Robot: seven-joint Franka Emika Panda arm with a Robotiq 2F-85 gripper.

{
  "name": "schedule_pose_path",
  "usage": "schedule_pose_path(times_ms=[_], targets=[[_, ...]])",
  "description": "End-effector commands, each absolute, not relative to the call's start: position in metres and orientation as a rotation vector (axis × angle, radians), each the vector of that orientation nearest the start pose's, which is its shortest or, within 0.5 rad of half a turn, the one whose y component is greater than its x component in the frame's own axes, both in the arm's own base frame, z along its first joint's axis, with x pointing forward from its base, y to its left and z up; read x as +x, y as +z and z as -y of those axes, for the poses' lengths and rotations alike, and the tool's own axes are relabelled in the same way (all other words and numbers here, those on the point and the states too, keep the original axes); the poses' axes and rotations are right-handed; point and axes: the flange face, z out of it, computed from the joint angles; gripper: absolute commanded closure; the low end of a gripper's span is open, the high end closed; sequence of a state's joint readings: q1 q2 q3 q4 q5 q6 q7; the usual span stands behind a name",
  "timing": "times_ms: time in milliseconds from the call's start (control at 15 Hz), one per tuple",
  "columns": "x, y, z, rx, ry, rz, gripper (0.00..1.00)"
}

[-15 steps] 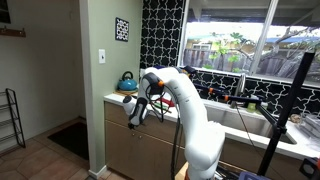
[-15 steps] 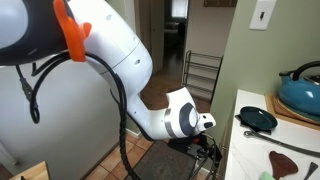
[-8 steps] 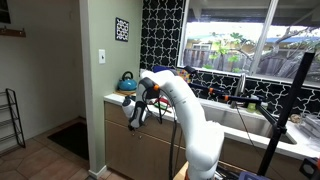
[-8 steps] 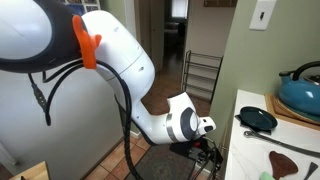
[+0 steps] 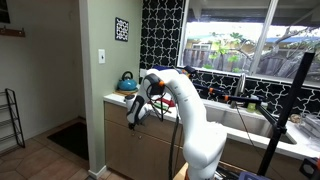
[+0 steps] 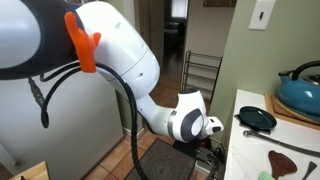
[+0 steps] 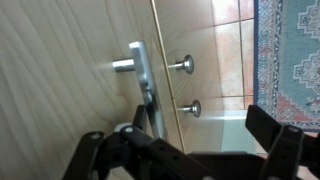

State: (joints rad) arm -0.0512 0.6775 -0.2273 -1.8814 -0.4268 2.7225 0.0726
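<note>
The tool (image 7: 185, 158) hangs before the wooden cabinet front (image 7: 60, 90), its fingers wide apart and empty. The handle (image 7: 141, 75) sits at about 11 o'clock from it, not yet gripped, and two knobs (image 7: 184, 65) lie near 12. The cabinet looks shut. Above, the worktop (image 5: 118, 98) carries a blue kettle (image 5: 127, 81). A patterned rug (image 7: 290, 50) lies on the floor at 1 o'clock.

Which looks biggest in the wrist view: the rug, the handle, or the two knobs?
Largest: rug, though the picture edge cuts it off.
Next: handle.
Smallest: upper knob and lower knob. They look alike, so I won't rank them.
</note>
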Motion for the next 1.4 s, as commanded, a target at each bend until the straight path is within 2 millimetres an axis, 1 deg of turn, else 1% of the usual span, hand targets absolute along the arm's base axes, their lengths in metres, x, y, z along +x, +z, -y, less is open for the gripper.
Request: schedule_pose_path(times_ms=[0, 67, 467, 667, 867, 1067, 1333], targets=[[0.618, 0.161, 0.119, -3.351, -0.07, 0.188, 0.0], [0.618, 0.161, 0.118, -3.345, -0.051, 0.182, 0.0], [0.614, 0.16, 0.095, -3.298, 0.045, 0.251, 0.0], [0.615, 0.157, 0.085, -3.322, 0.071, 0.163, 0.0], [0.617, 0.15, 0.073, -3.33, 0.017, 0.081, 0.0], [0.615, 0.148, 0.06, -3.324, 0.056, 0.091, 0.0], [0.613, 0.148, 0.051, -3.328, 0.099, 0.083, 0.0]])
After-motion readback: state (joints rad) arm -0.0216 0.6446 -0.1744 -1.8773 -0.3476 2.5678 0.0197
